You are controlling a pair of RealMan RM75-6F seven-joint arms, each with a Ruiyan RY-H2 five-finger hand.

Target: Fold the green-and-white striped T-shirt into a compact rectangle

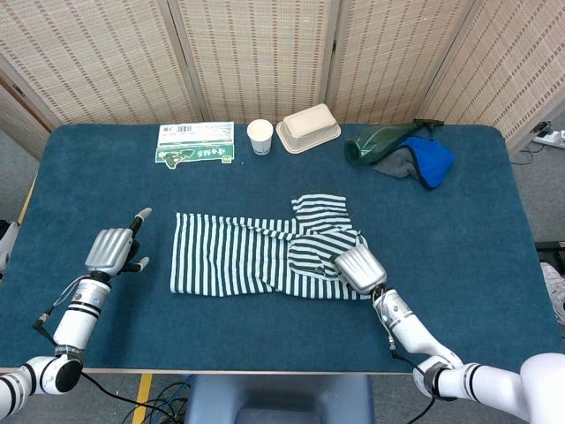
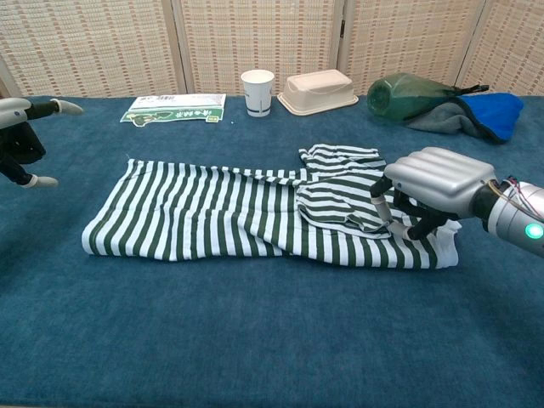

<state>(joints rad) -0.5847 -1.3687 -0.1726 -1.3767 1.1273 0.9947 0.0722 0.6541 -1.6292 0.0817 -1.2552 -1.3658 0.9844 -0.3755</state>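
The green-and-white striped T-shirt [image 1: 256, 254] lies partly folded as a long band across the middle of the blue table, with a bunched sleeve part [image 2: 340, 183] at its right end. My right hand [image 1: 359, 268] sits on the shirt's near right corner. In the chest view this right hand [image 2: 433, 183] has its fingertips [image 2: 393, 226] curled together, pinching the striped cloth. My left hand [image 1: 111, 251] hovers left of the shirt, apart from it, with fingers spread and nothing in them. The chest view shows the left hand [image 2: 19, 140] only at its left edge.
Along the far side stand a green-and-white packet [image 1: 196, 143], a paper cup [image 1: 259, 136], a beige lidded box [image 1: 308, 127], a green bottle [image 1: 380, 141] and a blue-and-grey cloth [image 1: 425, 162]. The table's front edge [image 1: 265, 369] runs well below both hands.
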